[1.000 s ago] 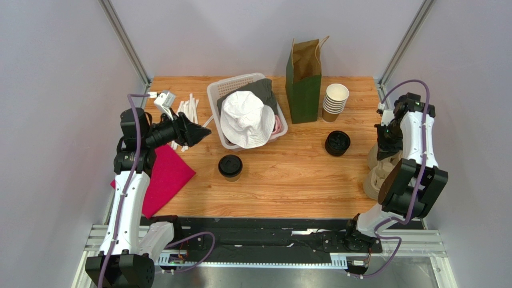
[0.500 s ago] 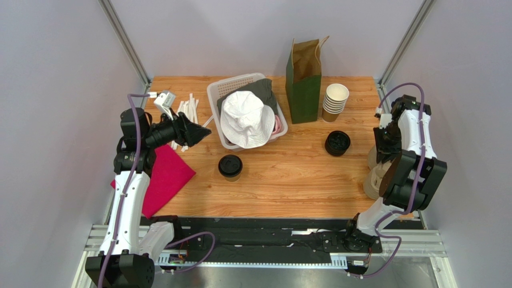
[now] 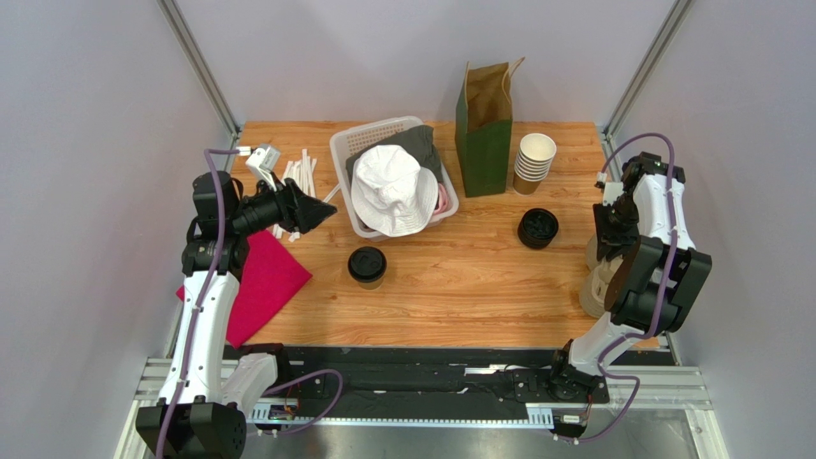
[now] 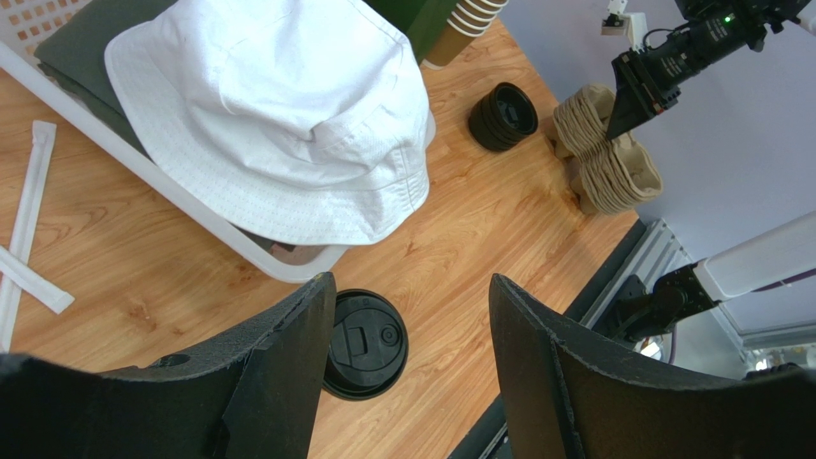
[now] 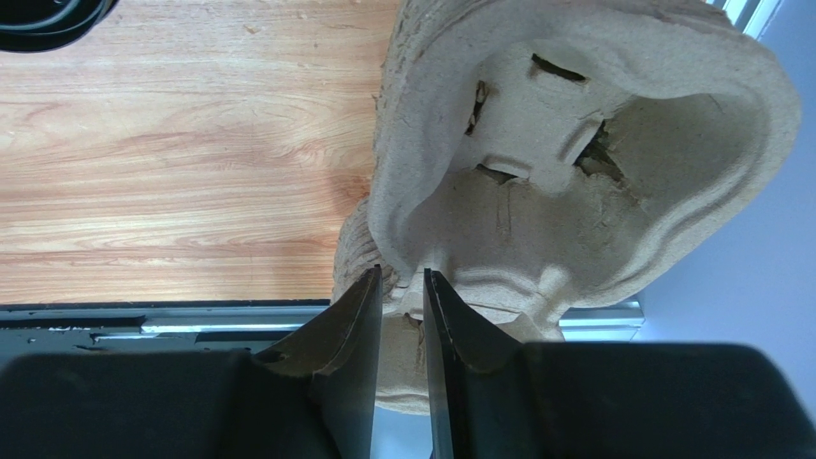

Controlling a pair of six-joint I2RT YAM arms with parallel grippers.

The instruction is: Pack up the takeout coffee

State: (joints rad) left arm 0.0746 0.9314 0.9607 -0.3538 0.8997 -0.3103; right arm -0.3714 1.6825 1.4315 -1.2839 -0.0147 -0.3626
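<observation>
The takeout coffee (image 3: 367, 265), a brown cup under a black lid, stands upright near the middle of the table; the left wrist view has it as the lidded cup (image 4: 369, 344) beside the left finger. My left gripper (image 3: 316, 212) hovers left of the coffee and apart from it, open wide and empty (image 4: 412, 282). At the table's right edge, my right gripper (image 3: 607, 247) points down at the stack of pulp cup carriers (image 3: 601, 279). Its jaws (image 5: 402, 273) stand narrowly open at the top carrier's rim (image 5: 575, 163). I cannot tell whether they touch it.
A green paper bag (image 3: 484, 134) stands open at the back, with stacked lidless cups (image 3: 534, 161) to its right. A pile of black lids (image 3: 538, 228) lies in front of them. A white basket (image 3: 347, 145) holds a white hat (image 3: 393, 189). A red cloth (image 3: 263, 277) and wrapped straws (image 3: 299, 172) lie left.
My right gripper's jaws have parted from shut to a narrow gap, and its wrist has shifted slightly over the carriers. The left arm and the coffee have not moved.
</observation>
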